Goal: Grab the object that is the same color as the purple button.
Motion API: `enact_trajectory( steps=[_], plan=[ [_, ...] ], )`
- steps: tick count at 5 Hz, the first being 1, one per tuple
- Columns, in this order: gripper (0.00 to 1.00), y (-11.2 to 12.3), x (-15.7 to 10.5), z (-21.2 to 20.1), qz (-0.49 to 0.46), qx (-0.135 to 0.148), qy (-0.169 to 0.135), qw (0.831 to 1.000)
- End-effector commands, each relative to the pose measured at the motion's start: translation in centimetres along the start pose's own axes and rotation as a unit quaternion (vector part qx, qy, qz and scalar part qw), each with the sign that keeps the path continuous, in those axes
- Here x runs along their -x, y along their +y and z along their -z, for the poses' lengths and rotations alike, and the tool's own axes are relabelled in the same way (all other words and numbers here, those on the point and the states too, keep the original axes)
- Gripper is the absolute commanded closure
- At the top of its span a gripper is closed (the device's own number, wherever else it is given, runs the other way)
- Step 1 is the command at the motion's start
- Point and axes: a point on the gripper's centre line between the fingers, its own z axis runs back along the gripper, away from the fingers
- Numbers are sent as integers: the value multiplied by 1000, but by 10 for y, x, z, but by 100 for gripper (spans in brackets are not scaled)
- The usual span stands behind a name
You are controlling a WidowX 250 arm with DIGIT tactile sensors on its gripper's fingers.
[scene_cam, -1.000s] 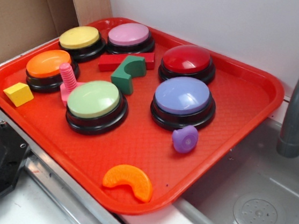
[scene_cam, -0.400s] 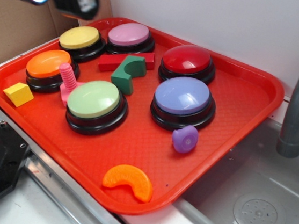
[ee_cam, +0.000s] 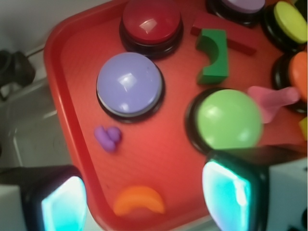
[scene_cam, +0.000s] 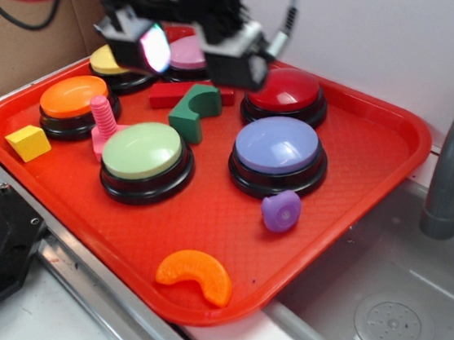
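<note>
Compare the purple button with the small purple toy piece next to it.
The purple button is a large smooth dome on a black base; the toy piece is far smaller, knob-shaped, with a round hole in its face and no base. The button sits flat; the piece is tipped on its side. Both are purple and rest on the red tray.

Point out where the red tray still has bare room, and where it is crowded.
The tray is bare along its right side, beside the red button and purple button. Another open strip runs between the green button, the small purple piece and the orange crescent. The back-left is crowded with buttons and blocks.
</note>
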Motion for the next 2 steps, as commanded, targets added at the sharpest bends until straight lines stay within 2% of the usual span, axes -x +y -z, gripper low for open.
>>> enact_trajectory(
  steps=[1, 2],
  plan=[
    [0, -32, -12, 49, -115, -12, -50, 992],
    [0, -31, -12, 68, -159, -31, -68, 984]
  ],
)
